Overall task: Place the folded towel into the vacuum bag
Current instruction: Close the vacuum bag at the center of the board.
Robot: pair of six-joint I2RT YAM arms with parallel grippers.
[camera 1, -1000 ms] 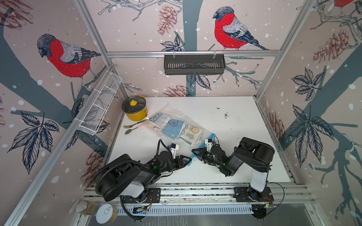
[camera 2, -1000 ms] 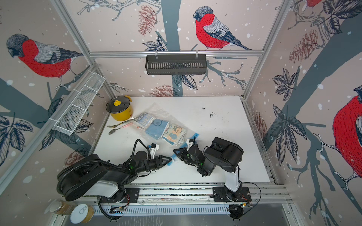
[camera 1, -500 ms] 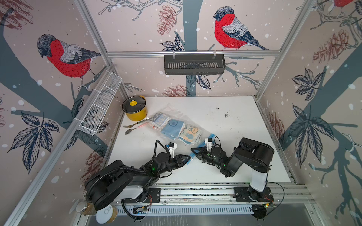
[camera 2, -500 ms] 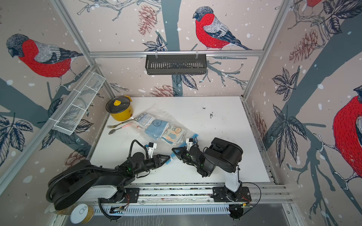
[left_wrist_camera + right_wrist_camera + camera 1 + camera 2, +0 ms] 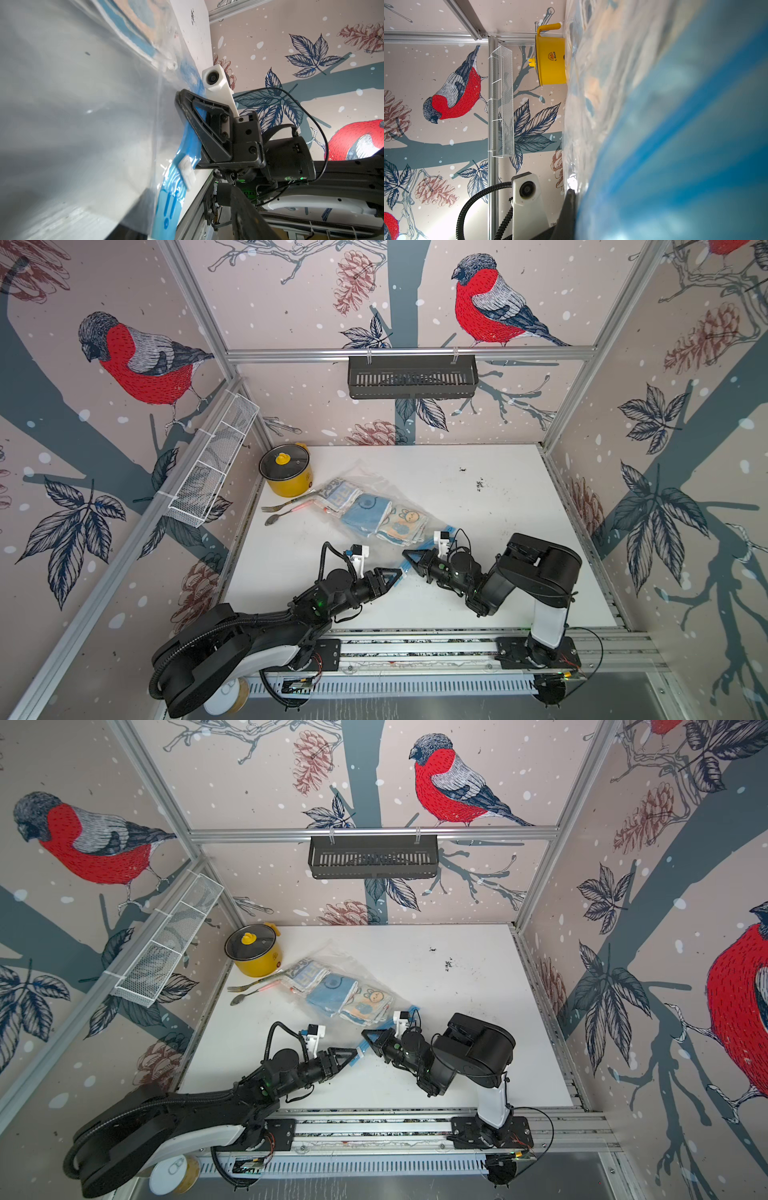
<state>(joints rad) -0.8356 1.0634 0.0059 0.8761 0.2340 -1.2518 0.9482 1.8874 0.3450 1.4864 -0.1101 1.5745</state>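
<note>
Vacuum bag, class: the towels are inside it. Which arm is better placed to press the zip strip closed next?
Probably left: the right fingers are shut on the blue zip strip, anchoring it; the left fingers sit at the strip's end.

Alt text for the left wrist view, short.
A clear plastic vacuum bag fills half the frame, a blue-and-tan folded towel blurred inside. The black right gripper is shut on the bag's blue zip strip, near a white slider clip.
</note>
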